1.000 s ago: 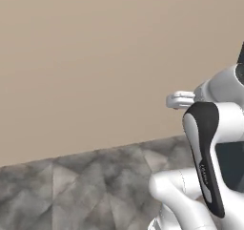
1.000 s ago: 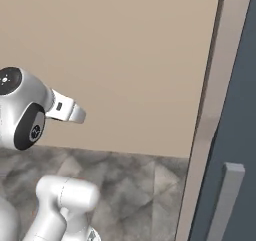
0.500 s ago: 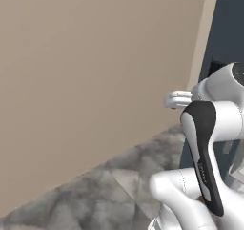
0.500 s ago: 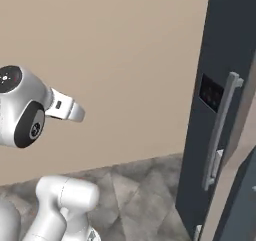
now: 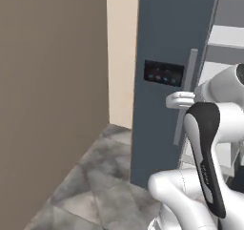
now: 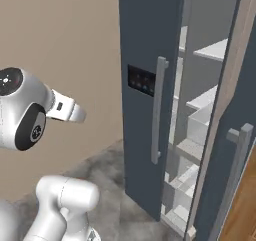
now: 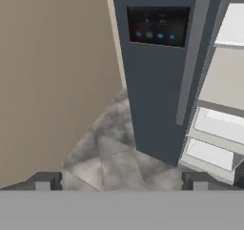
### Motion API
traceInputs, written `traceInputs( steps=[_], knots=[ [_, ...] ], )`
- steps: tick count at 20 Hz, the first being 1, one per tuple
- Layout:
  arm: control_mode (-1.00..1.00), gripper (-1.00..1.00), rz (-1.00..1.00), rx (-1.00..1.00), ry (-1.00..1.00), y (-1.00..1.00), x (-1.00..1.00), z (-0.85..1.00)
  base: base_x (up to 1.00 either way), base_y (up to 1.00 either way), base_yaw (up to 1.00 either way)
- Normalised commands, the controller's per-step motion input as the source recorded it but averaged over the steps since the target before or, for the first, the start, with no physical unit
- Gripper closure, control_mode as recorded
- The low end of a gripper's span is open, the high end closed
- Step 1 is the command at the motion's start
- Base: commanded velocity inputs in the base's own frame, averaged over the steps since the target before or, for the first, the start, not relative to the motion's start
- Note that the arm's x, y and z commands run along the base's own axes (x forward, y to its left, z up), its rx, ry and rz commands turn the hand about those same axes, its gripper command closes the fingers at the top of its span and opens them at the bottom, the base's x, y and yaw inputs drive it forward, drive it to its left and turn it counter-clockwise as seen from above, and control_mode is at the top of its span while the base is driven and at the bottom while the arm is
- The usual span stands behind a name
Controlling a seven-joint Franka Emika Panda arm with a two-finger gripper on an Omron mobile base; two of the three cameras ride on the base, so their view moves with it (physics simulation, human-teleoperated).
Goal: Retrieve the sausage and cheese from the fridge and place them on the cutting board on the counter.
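Fridge [image 6: 142,45] doors stand open in the right base view: one slate-grey door fills the centre of the frame, its front angled toward the camera, and a second door [image 6: 235,175] hangs at the lower right. Between them, pale shelves [image 6: 202,102] step down from upper right to lower centre; no food can be made out on them. A long light-grey handle [image 6: 157,110] runs vertically down the centre door, and a black panel [image 6: 141,80] with small blue lights sits just to its left at mid height.

In the left base view the same door [image 5: 167,33] occupies the upper centre, its panel [image 5: 163,73] at mid frame and its handle [image 5: 186,95] just right of that, partly behind the white arm [image 5: 205,148] that rises from the lower right. Pale shelf surfaces show at the upper right edge.

In the hand view the door [image 7: 157,81] takes the upper centre, with the lit panel [image 7: 157,26] near the top and the handle [image 7: 193,57] slanting down the right of it. White shelves and bins [image 7: 217,129] sit at the right edge. The gripper [image 7: 121,181] shows at the bottom of the frame with its two dark fingertips [image 7: 45,181] far apart, spread wide and holding nothing, well short of the fridge.

A beige wall [image 5: 52,81] fills the left of every view, and a mottled grey floor [image 5: 100,176] lies in the lower part, running up to the foot of the door. In the right base view the arm [image 6: 30,110] sits at the left edge.
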Motion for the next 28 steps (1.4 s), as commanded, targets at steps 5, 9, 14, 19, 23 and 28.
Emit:
traceInputs(
  steps=[5, 9, 14, 19, 23, 28],
  knots=[
    [1.0, -1.0, 0.0, 0.0, 0.0, 0.0, 0.0, 0.0, 0.2, 0.55, -0.55],
    [1.0, -1.0, 0.0, 0.0, 0.0, 0.0, 0.0, 0.0, 0.11, 0.51, -0.54],
    [1.0, -1.0, 0.0, 0.0, 0.0, 0.0, 0.0, 0.0, 0.24, 0.43, -0.54],
    [1.0, -1.0, 0.0, 0.0, 0.0, 0.0, 0.0, 0.0, 0.12, 0.34, -0.57],
    [1.0, -1.0, 0.0, 0.0, 0.0, 0.0, 0.0, 0.0, 0.11, 0.31, -0.53],
    [1.0, -1.0, 0.0, 0.0, 0.0, 0.0, 0.0, 0.0, 0.22, 0.18, -0.26]
  ],
)
